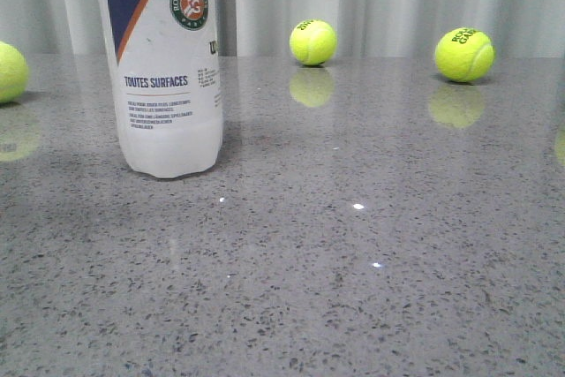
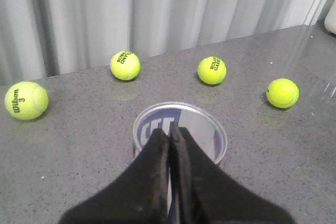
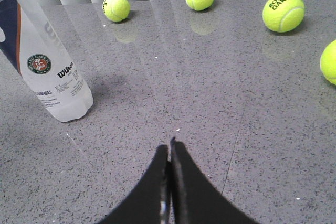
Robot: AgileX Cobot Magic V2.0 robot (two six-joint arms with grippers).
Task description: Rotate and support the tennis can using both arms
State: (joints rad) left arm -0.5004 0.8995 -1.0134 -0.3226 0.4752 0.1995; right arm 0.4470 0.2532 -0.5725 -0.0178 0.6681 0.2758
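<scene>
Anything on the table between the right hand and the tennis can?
No. In the right wrist view only bare grey tabletop lies between the right hand and the tennis can; the tennis balls sit farther back.

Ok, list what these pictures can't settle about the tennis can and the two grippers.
- Tennis can: top cut off by the front view's upper edge.
- Can's inside: left wrist view, the shut left gripper hides much of the opening, so contents can't be told.
- Small print: too small to read in the right wrist view.
- Right gripper: shut; neither arm shows in the front view.
</scene>
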